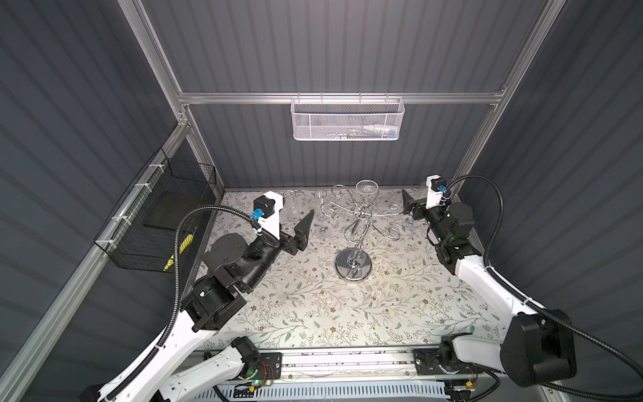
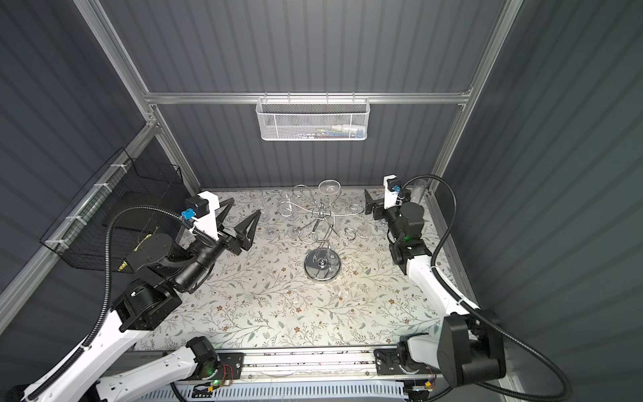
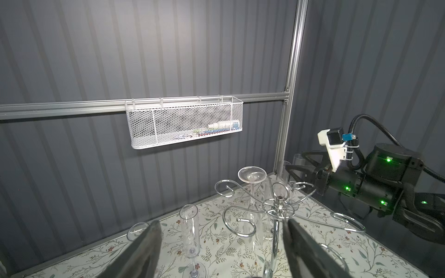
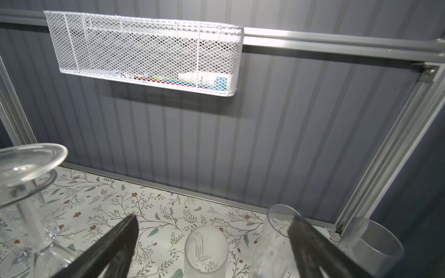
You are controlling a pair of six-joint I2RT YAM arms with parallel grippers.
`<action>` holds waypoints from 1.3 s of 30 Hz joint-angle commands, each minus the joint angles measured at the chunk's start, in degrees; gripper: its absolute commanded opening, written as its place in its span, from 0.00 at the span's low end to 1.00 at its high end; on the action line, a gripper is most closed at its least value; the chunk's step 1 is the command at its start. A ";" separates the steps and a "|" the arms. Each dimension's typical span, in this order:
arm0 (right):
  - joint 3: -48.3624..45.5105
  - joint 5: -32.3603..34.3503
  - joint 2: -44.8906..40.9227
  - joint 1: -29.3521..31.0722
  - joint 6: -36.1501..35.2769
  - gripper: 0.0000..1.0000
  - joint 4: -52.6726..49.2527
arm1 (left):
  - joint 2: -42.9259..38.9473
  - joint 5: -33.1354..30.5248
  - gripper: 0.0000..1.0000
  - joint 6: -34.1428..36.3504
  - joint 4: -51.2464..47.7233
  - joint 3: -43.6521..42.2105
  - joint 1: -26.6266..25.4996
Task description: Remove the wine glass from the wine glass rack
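Observation:
The wine glass rack (image 1: 353, 266) (image 2: 322, 267) is a chrome stand with a round mirror base, mid-table in both top views. Its scroll arms (image 3: 277, 207) spread above the base. One clear wine glass (image 1: 367, 188) (image 2: 328, 187) (image 3: 251, 175) hangs upside down from a back arm, foot uppermost; it also shows close by in the right wrist view (image 4: 29, 163). My left gripper (image 2: 245, 206) (image 3: 221, 222) is open, left of the rack and holding nothing. My right gripper (image 1: 405, 203) (image 4: 214, 217) is open at the back right, to the right of the hanging glass and apart from it.
Clear flutes (image 3: 190, 228) stand upright on the floral table (image 1: 313, 313) left of the rack. More glasses (image 4: 207, 250) and a clear tumbler (image 4: 370, 243) stand under and beside my right gripper. A white mesh basket (image 1: 348, 120) hangs on the back rail. A black wire basket (image 1: 156, 222) hangs at left.

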 commanded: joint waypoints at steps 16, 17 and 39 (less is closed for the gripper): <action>-4.37 1.71 -29.55 0.22 11.49 0.99 -29.75 | 10.88 9.34 0.82 0.83 -4.27 12.06 -0.27; -4.48 1.51 -30.64 0.28 11.96 0.99 -30.70 | 11.44 9.66 0.82 0.94 -3.32 12.24 -0.24; -2.22 -2.80 -40.42 0.26 17.65 0.99 -43.33 | 40.62 29.55 0.81 -10.68 -13.10 42.66 17.91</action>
